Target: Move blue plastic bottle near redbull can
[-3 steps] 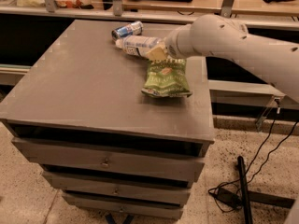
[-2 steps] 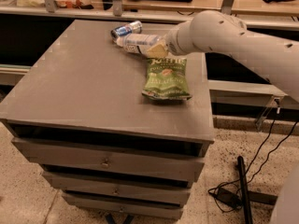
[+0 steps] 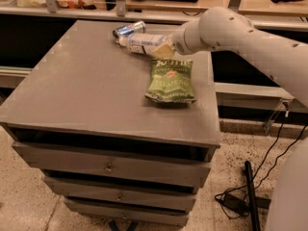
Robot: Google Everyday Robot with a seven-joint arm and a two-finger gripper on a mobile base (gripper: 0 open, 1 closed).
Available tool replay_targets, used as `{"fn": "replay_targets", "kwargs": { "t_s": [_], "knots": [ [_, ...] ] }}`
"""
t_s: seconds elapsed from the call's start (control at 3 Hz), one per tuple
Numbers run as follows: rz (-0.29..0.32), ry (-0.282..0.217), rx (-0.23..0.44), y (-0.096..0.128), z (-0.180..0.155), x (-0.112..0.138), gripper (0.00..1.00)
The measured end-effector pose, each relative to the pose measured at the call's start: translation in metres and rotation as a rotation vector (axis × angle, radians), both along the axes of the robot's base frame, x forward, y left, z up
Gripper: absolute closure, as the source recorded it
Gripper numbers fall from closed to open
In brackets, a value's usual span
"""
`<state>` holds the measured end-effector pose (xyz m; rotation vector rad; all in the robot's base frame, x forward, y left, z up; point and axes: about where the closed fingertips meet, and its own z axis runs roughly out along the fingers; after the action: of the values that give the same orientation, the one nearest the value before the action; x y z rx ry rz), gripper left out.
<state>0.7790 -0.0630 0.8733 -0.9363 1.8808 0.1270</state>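
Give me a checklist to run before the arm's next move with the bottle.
1. Blue plastic bottle near redbull can: ok, it lies right beside the can.
2. Bottle touching the can: cannot tell.
3. Gripper at the bottle's right end: ok.
4. Firm hold on the bottle: cannot tell.
5. Can safely on the table: ok, on its side near the far edge.
6. Green chip bag out of the way: not ok, it lies just in front of the gripper.
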Motion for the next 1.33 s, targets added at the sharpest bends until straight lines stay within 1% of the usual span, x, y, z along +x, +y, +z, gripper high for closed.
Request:
{"fn": "replay_targets", "kwargs": {
  "t_s": [0.67,1.0,1.33],
  "knots": [
    [0.029,0.011,-0.016,0.0,-0.004,0.004,0.15],
    [0.03,0.015,-0.027,-0.006,-0.002,0.0,0.0],
    [0.027,0.022,-0.038,-0.012,0.0,-0.009,0.0]
  ]
}}
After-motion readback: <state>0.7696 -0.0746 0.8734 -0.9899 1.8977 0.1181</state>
